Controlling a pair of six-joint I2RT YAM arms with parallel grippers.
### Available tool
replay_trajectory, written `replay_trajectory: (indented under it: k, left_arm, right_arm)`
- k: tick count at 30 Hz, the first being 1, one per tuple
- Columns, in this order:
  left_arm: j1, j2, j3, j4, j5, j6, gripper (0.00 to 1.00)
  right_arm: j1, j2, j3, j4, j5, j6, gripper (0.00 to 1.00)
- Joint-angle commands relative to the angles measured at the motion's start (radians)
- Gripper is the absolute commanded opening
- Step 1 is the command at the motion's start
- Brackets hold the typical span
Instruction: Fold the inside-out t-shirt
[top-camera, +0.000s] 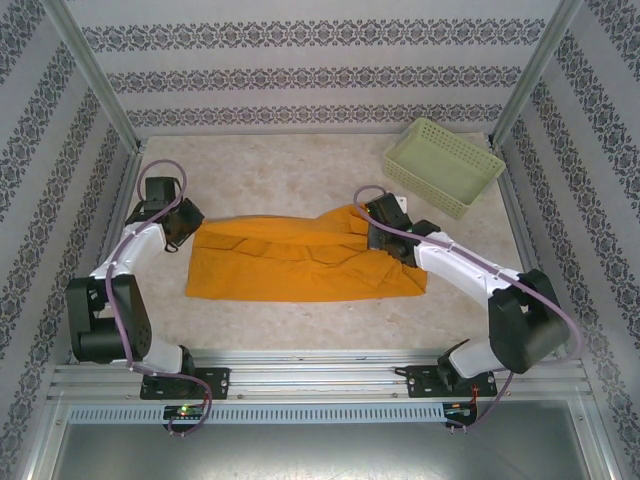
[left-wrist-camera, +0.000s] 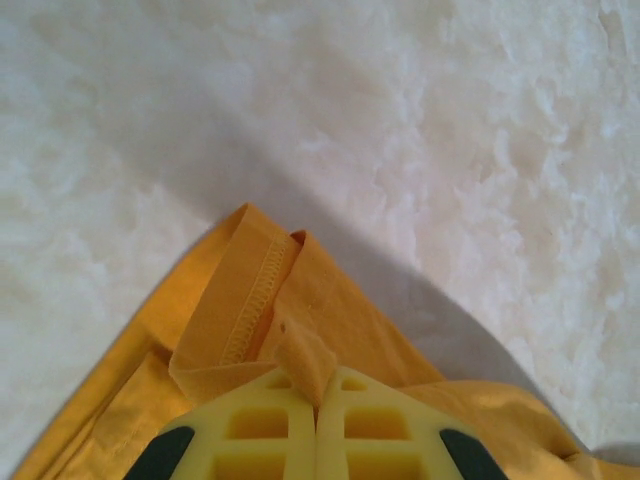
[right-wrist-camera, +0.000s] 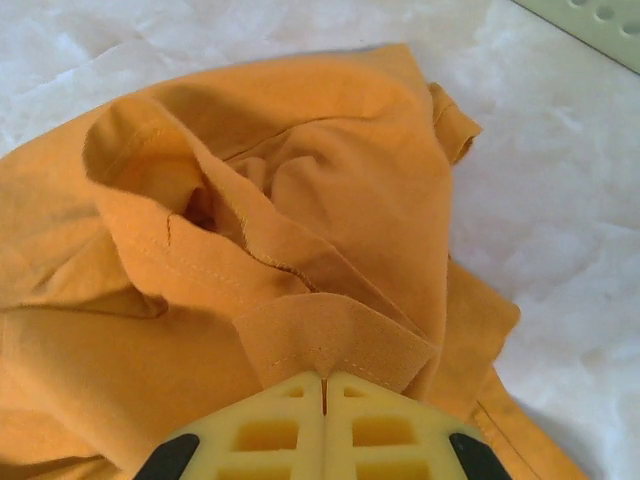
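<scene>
Pale-yellow left claw (left-wrist-camera: 317, 390) pinching a hemmed left corner of the inside-out t-shirt (top-camera: 300, 262), shirt lying rumpled across mid worktop (top-camera: 290, 170), right claw (right-wrist-camera: 323, 388) pinching a stitched fold at its right end, green lattice basket (top-camera: 443, 165) far right

No legible text, label or number anywhere
</scene>
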Motion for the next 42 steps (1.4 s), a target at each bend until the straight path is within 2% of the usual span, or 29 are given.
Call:
replay_trajectory:
  k: [1, 7, 10, 16, 18, 21, 24, 25, 27, 29, 32, 37, 42]
  left_arm:
    - [0.017, 0.02, 0.042, 0.054, 0.014, -0.025, 0.0]
    - [0.035, 0.159, 0.232, -0.037, 0.031, 0.012, 0.0]
    - [0.035, 0.105, 0.216, -0.047, 0.028, 0.007, 0.0]
    - [0.034, -0.143, -0.028, -0.024, -0.019, -0.04, 0.0]
    - [0.034, -0.198, -0.105, -0.026, -0.033, -0.045, 0.05]
    - [0.034, -0.246, -0.226, 0.003, -0.034, -0.057, 0.07]
    - [0.034, -0.248, -0.337, 0.051, 0.012, -0.075, 0.11]
    - [0.035, -0.238, -0.37, 0.079, 0.027, -0.08, 0.14]
    - [0.035, -0.209, -0.394, 0.099, 0.03, -0.079, 0.18]
    - [0.04, -0.184, -0.386, 0.109, 0.038, -0.074, 0.26]
    - [0.043, -0.181, -0.354, 0.116, 0.03, -0.065, 0.32]
    - [0.043, -0.186, -0.336, 0.107, 0.004, -0.059, 0.32]
    - [0.043, -0.163, -0.339, 0.119, 0.026, -0.054, 0.3]
  right_arm:
    - [-0.021, -0.022, 0.06, 0.03, 0.003, 0.043, 0.05]
    - [-0.128, 0.099, 0.291, -0.038, -0.05, 0.006, 0.03]
    - [-0.124, 0.077, 0.32, -0.065, -0.055, -0.01, 0.02]
    - [-0.016, -0.108, 0.086, -0.057, -0.035, 0.05, 0.04]
    - [0.027, -0.16, -0.013, -0.067, -0.022, 0.121, 0.04]
    - [0.082, -0.226, -0.205, -0.081, 0.007, 0.326, 0.03]
    - [0.117, -0.279, -0.405, 0.042, -0.03, 0.476, 0.15]
    - [0.117, -0.287, -0.442, 0.075, -0.04, 0.491, 0.22]
    - [0.106, -0.293, -0.424, 0.068, -0.042, 0.455, 0.36]
    - [0.092, -0.289, -0.324, -0.014, -0.008, 0.369, 0.48]
    - [0.059, -0.251, -0.17, -0.09, 0.018, 0.253, 0.53]
    - [0.009, -0.101, 0.003, -0.065, -0.068, 0.136, 0.55]
    - [0.011, 0.11, 0.159, -0.068, -0.142, 0.069, 0.68]
